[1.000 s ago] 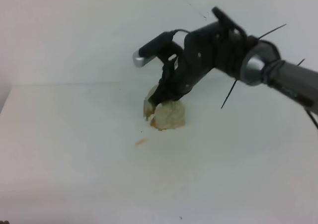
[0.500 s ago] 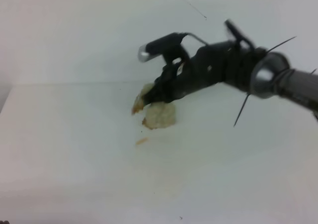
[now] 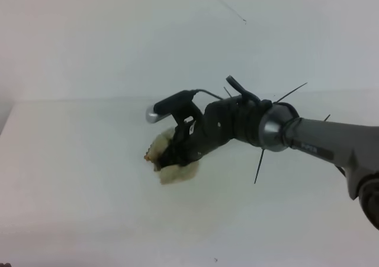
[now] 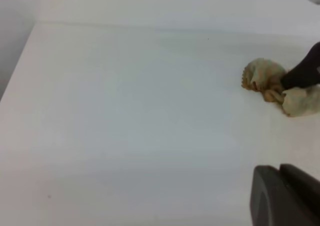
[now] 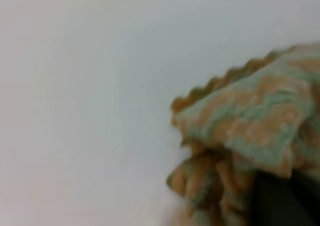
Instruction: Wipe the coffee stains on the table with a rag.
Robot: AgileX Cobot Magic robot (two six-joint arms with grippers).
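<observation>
Right gripper (image 3: pixel 172 157) is clamped on the rag (image 3: pixel 172 166), centre of the high view, slightly left of middle. Jaws pinch the bunched top, so the loose cloth hangs under the fingertips and gives a soft pad against the surface. Arm comes in low from the right edge of the frame, wrist pitched down: my read is that the angle is there to press the cloth flat and drag it sideways.

Largest to smallest:

- table (image 3: pixel 77 190): plain white, fills most of every view. I see no orange-brown blotch on the bare part in the high view, so the coffee stains are either under the rag or mostly taken up. Can't tell which.
- right arm: spans from right edge to centre, cable ties sticking out of the wrist.
- rag again, left wrist view (image 4: pixel 280 88): right side of frame, mid height, resting on the table, brown patches on its left lobe. Right wrist view (image 5: pixel 250 131) shows it blurred, lower right, scalloped edge, heavily browned. Looks like it has soaked up liquid.
- left gripper (image 4: pixel 285 196): only a dark corner at lower right of its own view, well apart from the rag; open or closed, can't tell. Seems parked clear of the wipe path.
</observation>
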